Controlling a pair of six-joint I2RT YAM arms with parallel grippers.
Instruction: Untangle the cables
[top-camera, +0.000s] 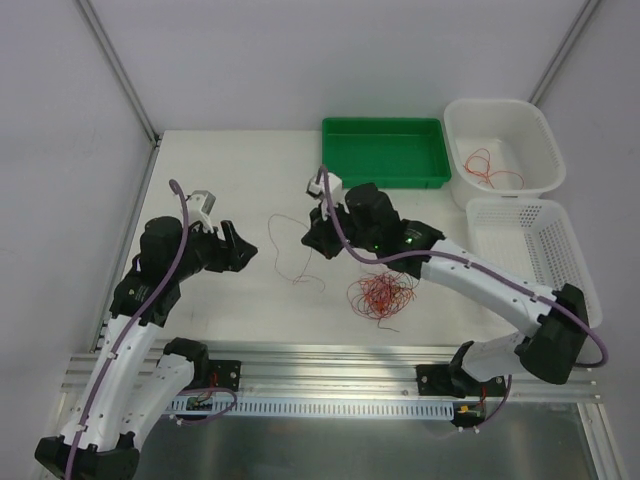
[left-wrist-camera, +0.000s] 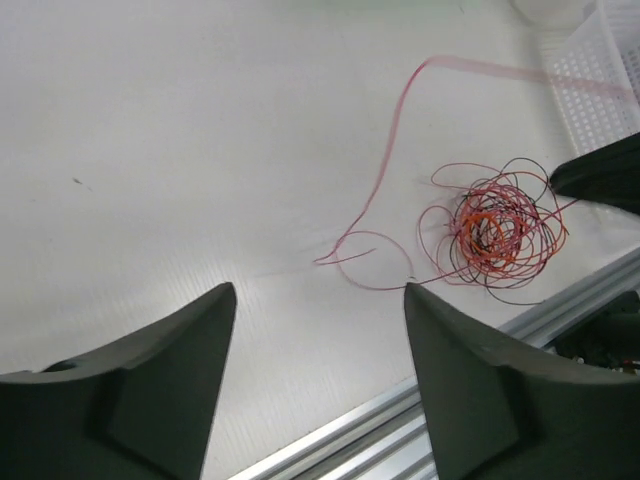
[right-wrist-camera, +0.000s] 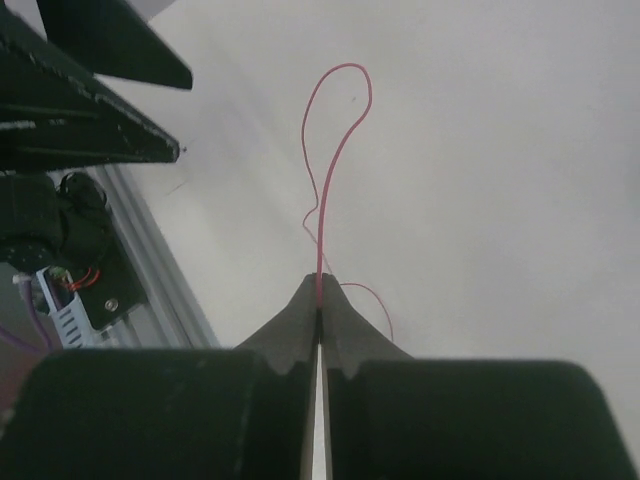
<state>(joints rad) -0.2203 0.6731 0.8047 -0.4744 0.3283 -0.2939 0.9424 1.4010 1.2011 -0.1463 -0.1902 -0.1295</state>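
White table top (top-camera: 230, 180) enclosed by pale grey walls; an aluminium rail (top-camera: 330, 370) runs along the near edge. Cables (top-camera: 382, 295) (left-wrist-camera: 498, 230) lie on the table as one loose tangle of red, orange and dark loops, right of centre and close to the near edge, just in front of the right forearm. One red cable (right-wrist-camera: 320, 270) (left-wrist-camera: 392, 140) is separate from the bundle's core: part of it lies curled on the table to the left of the tangle, and the rest rises off the surface in an open loop. Right gripper (top-camera: 310, 238) (right-wrist-camera: 320, 295) is fully closed with that red cable pinched between its tips, the strand emerging straight out from the join of the two fingers. Left gripper (top-camera: 248, 250) (left-wrist-camera: 320, 295) stands open, jaws well apart, with only bare table between them; it is near the curled end of the red cable and not touching it. Both grippers face each other over the middle of the table, close together but apart. At the far edge sits a green tray (top-camera: 385, 180). Beside it on the right stands a white tub (top-camera: 455, 120) with one red wire (top-camera: 485, 168) inside it. Nearer, along the right side, is a white perforated basket (top-camera: 540, 215)
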